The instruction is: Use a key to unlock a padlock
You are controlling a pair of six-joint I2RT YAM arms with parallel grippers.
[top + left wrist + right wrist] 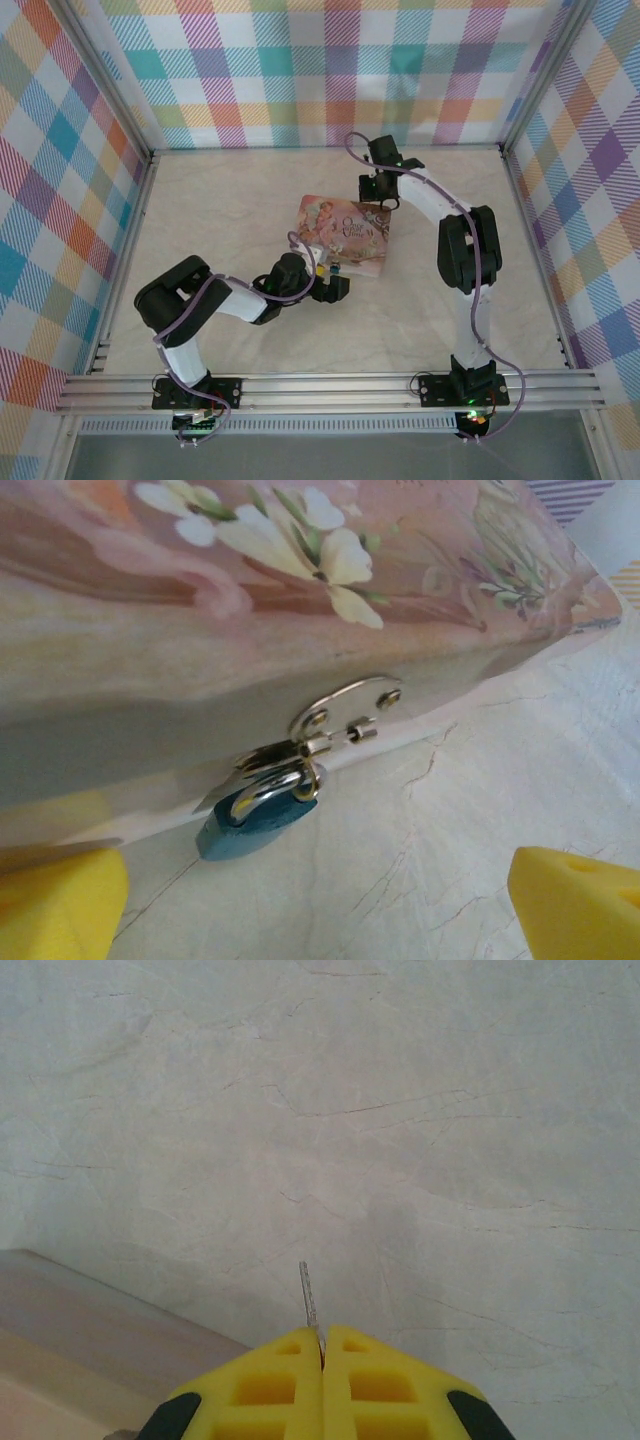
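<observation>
Blue padlock point(258, 820): one, hung by its silvery shackle from the hasp point(325, 730) on the front wall of the one pink floral tin point(300, 590), with its body low at the tin's base by the marbled table point(450, 830). One key point(309, 1295). Two grippers.

Left gripper point(320, 900): jaws gaping wide, holding nothing. Its yellow fingers point(60, 900) flank the padlock without touching, just off the tin's front wall.

Right gripper point(322, 1335): clamped tight on the key beside the tin's edge, thin blade poking out past the fingertips.

Key's head is buried between the pads. Padlock keyhole can't be made out. Both left fingers are cut off by the frame.
</observation>
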